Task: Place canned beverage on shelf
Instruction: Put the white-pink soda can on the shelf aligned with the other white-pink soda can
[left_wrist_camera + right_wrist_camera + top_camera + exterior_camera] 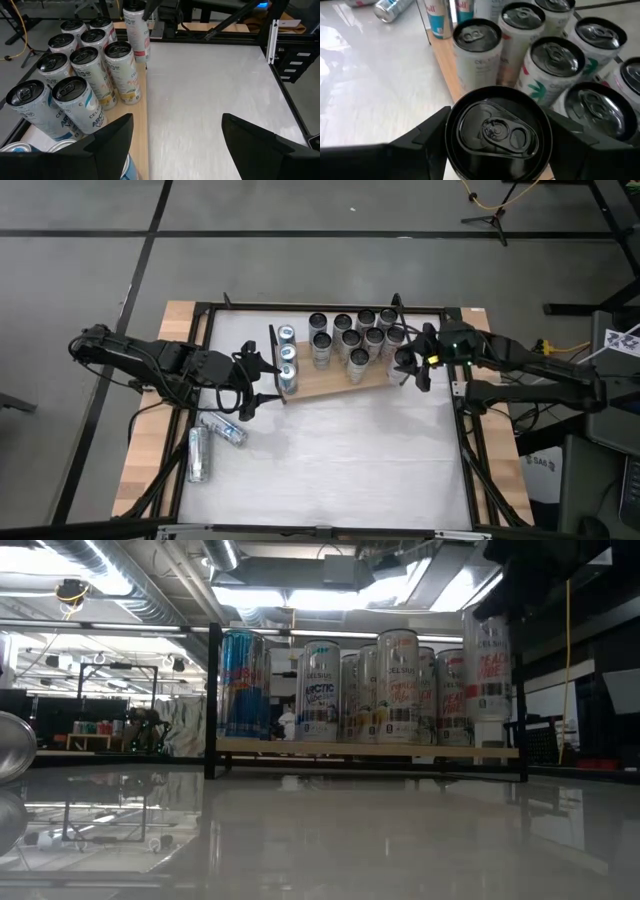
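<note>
A white tabletop [340, 460] sits inside a black frame, with grey floor around it and a workshop visible behind in the low view.

The held can [497, 132] is clamped between the right gripper [412, 368] fingers, one finger on each side of it. In the low view this can [487, 665] hangs upright over the right end of the shelf [365, 749], its base slightly above the board. In the left wrist view it [136, 30] stands at the far end of the shelf, beyond the other cans.

The shelf [330, 385] is a light-brown wooden board with black wire ends, lying at a slant across the far half of the tabletop. A cluster of upright white cans [352, 335] occupies the right half of the shelf, just beside the held can. Three blue-and-silver cans [287, 358] stand in a row at the left end of the shelf, next to its wire end.

The left gripper [250, 380] is at the left end of the shelf, close to the blue-and-silver cans, with its fingers [107, 142] spread apart and holding nothing.

Two more cans [210, 442] lie on their sides on the tabletop, well apart from the shelf on its left-front side.
</note>
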Controlling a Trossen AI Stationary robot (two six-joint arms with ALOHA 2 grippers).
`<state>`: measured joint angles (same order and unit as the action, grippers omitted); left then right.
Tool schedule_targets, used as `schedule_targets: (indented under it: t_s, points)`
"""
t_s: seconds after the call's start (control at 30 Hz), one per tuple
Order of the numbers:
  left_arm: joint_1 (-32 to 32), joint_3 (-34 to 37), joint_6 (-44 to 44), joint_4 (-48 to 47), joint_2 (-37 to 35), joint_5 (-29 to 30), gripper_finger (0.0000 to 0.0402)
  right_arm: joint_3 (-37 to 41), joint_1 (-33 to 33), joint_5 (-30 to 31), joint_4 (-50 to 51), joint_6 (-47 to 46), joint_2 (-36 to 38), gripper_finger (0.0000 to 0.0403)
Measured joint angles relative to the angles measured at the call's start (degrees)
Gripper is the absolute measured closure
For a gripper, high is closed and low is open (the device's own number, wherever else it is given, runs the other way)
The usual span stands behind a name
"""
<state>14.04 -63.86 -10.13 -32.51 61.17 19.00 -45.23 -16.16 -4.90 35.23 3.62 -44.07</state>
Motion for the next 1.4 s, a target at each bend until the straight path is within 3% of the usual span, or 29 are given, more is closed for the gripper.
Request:
schedule_targets:
  t_s: [0.17,0.53,1.4]
  points:
    - [0.0,0.0,0.0,0.0,0.0,0.0,0.0105,2.2,-2.6,-2.7,-2.6,1.4,0.0,0.0153]
    - [0.0,0.0,0.0,0.0,0.0,0.0,0.0105,7.2,-4.6,-2.4,-5.7,3.2,0.0,0.0153]
    - [0.0,0.0,0.0,0.0,0.0,0.0,0.0105,7.4,-4.5,0.4,-6.5,4.4,0.0,0.0129]
